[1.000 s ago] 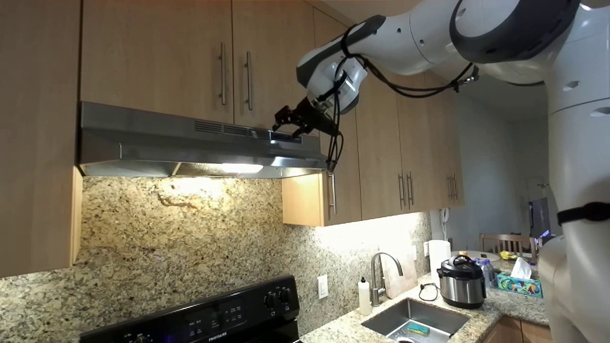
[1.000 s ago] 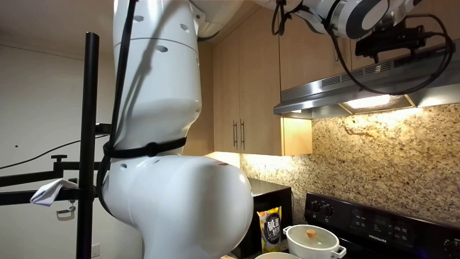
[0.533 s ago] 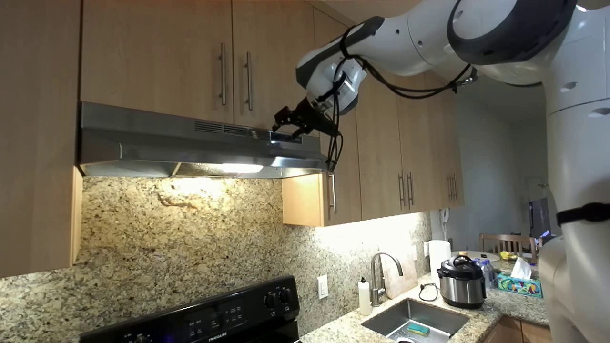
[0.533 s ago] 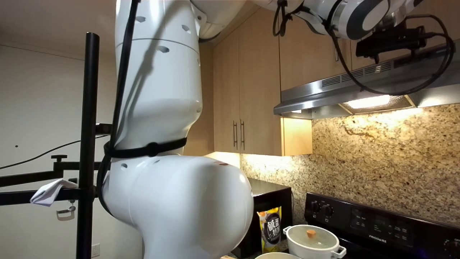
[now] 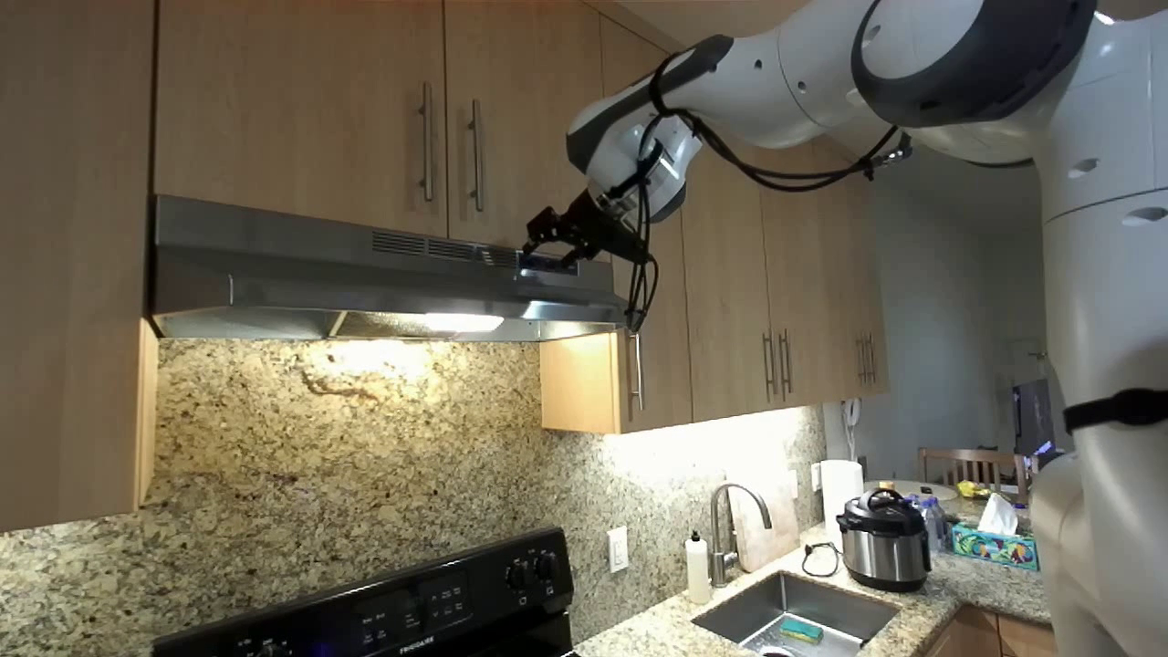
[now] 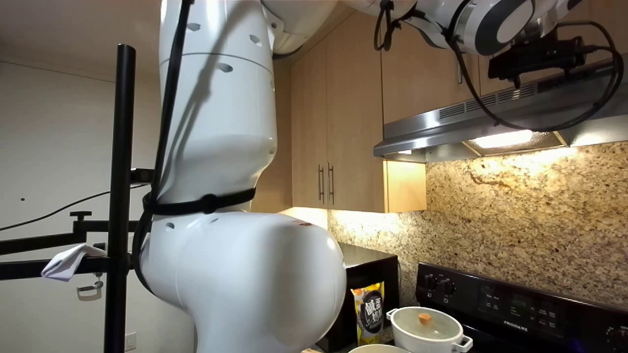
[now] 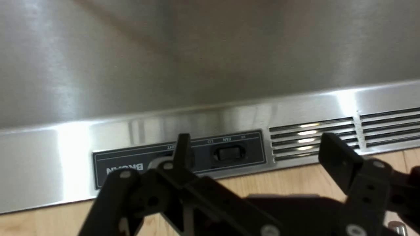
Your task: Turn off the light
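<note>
The light (image 5: 456,322) glows warm white under the stainless-steel range hood (image 5: 347,269); it shows lit in both exterior views. My gripper (image 5: 547,255) is at the hood's upper front strip, jaws wide apart with nothing between them. In the wrist view a black control panel (image 7: 205,160) carries upside-down lettering and a fan switch (image 7: 229,153), which lies between the fingers. The left finger (image 7: 182,152) covers part of the label ending in "GHT" and a strip of the panel behind it. Whether that finger touches the panel, I cannot tell.
Vent slots (image 7: 305,139) sit beside the panel, under the right finger. Wooden cabinets (image 5: 525,119) with bar handles rise directly above the hood. A loose black cable (image 6: 544,130) hangs from the wrist in front of the hood. Below are the stove's back panel (image 5: 392,607) and a white pot (image 6: 427,338).
My gripper has barely moved. The upper arm links have moved a small amount. The light stays lit and the jaws stay apart.
</note>
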You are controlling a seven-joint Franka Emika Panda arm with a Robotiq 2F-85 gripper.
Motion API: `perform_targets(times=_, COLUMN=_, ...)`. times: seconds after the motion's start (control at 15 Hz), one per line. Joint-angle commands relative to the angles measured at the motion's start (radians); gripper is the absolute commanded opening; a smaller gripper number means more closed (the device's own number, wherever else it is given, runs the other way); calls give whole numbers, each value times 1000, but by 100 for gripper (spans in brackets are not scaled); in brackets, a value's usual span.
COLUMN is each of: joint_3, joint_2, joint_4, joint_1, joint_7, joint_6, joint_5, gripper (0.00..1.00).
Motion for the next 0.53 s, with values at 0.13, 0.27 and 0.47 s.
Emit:
perform_targets(times=0.13, joint_3=-14, joint_2=47, joint_4=56, joint_1=-2, joint_7=-14, joint_6=-39, joint_5=37, gripper=100)
perform_targets(times=0.27, joint_3=-16, joint_2=59, joint_4=73, joint_1=-3, joint_7=-17, joint_6=-46, joint_5=42, gripper=100)
perform_targets(times=0.47, joint_3=-20, joint_2=76, joint_4=102, joint_1=-6, joint_7=-22, joint_6=-52, joint_5=52, gripper=100)
